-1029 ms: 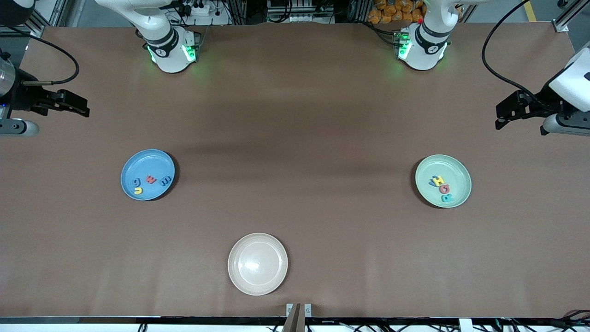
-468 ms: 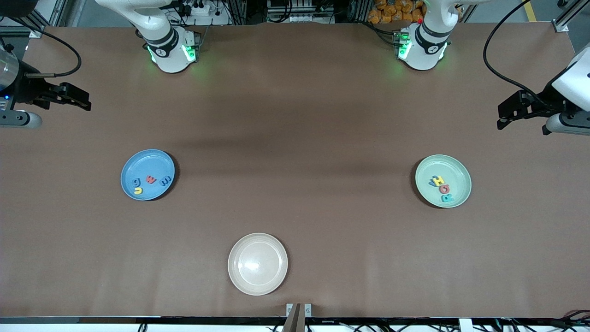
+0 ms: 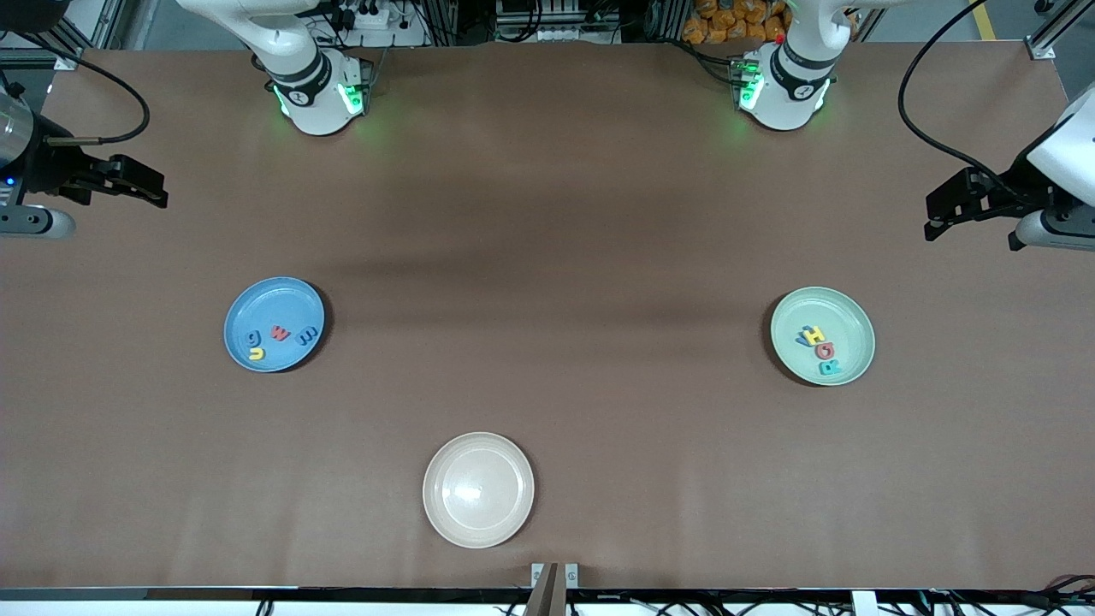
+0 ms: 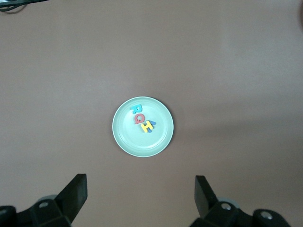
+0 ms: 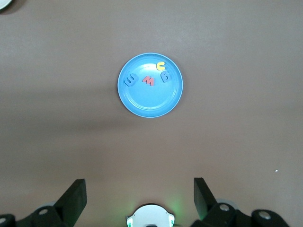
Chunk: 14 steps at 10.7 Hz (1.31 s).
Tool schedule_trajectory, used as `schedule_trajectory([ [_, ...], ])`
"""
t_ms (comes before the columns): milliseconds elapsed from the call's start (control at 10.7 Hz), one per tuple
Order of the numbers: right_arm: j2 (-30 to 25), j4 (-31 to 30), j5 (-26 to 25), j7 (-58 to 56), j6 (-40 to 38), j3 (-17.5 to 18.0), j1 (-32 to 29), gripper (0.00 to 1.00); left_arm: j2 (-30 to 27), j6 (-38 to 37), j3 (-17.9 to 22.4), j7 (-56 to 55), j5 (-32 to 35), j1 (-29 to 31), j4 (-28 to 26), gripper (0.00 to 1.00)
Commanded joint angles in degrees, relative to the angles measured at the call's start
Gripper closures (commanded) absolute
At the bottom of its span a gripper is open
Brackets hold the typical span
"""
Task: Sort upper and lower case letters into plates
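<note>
The light blue plate (image 3: pixel 269 299) lies toward the right arm's end of the table and holds several small letters: a yellow one (image 3: pixel 255 352), a red one (image 3: pixel 280 333) and blue ones. The mint green plate (image 3: pixel 845 315) lies toward the left arm's end. It holds a yellow letter (image 3: pixel 813 333), a red one (image 3: pixel 825 350), a teal one (image 3: pixel 830 367) and a blue one. My right gripper (image 3: pixel 152 188) hangs open and empty high over its end of the table, with the blue plate (image 5: pixel 151 101) showing past it. My left gripper (image 3: pixel 939 218) hangs open and empty over its own end, the green plate (image 4: pixel 142 142) in its view.
A cream-beige plate (image 3: pixel 478 489) with nothing in it sits near the table's front edge, between the two other plates. Both arm bases (image 3: pixel 318 94) (image 3: pixel 783 85) stand along the edge farthest from the front camera. Black cables trail by each arm.
Both grippers have hardly moved. The plates and letters have not moved.
</note>
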Motion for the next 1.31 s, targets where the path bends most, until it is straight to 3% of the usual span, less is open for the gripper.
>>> schedule_trajectory([
  [0,-0.5,0.0,-0.6,0.2,0.3,0.9,-1.0,0.00,-0.4,-0.1,-0.1,-0.3,-0.3,0.3,0.9,0.00],
  [1217,-0.4,0.0,0.0,-0.6,0.3,0.8,-1.5,0.00,0.2,-0.3,0.3,-3.5,-0.4,0.7,1.9,0.00],
])
